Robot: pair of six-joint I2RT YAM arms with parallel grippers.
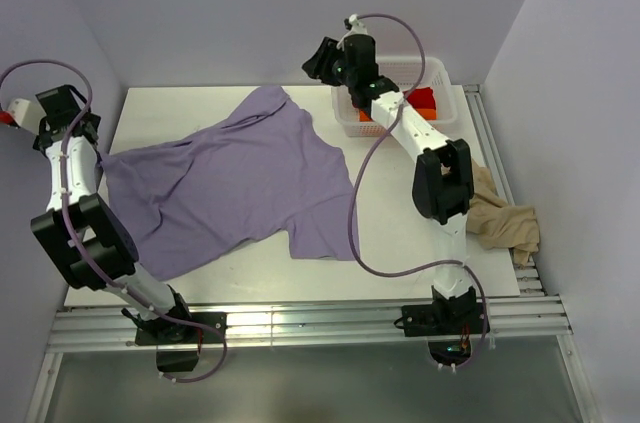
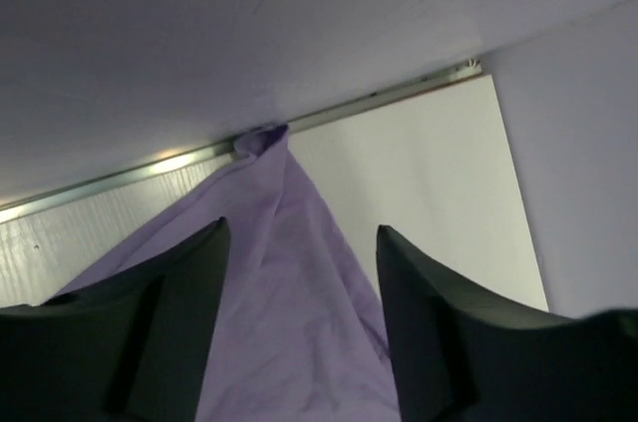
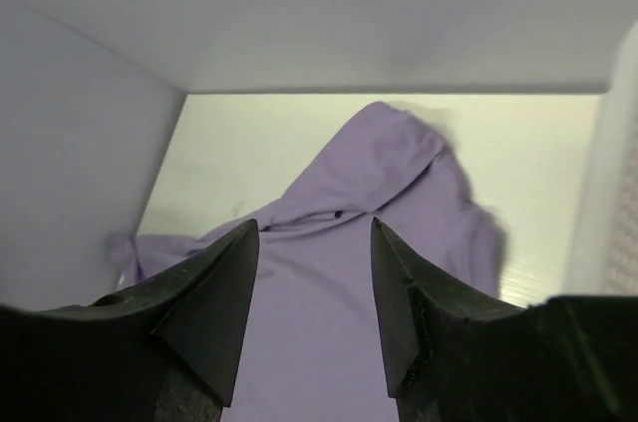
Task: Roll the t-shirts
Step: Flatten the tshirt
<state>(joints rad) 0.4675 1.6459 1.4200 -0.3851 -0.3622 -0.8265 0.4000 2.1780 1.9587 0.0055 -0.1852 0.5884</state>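
The lavender t-shirt (image 1: 235, 183) lies spread and creased across the white table (image 1: 400, 233), one sleeve pointing to the far side. My left gripper (image 1: 68, 125) hovers off its left edge. In the left wrist view that gripper (image 2: 301, 227) is open, with purple cloth (image 2: 289, 322) below the gap and nothing held. My right gripper (image 1: 322, 58) hangs above the far sleeve. It is open too (image 3: 314, 223), and the shirt's collar (image 3: 329, 214) shows beneath it. A beige t-shirt (image 1: 502, 218) is bunched at the table's right edge. Red (image 1: 424, 97) and orange (image 1: 368, 116) t-shirts sit in the basket.
A white mesh basket (image 1: 445, 115) stands at the far right of the table, right beside my right arm's forearm. Pale walls close in the left, far and right sides. Aluminium rails (image 1: 300, 328) run along the near edge.
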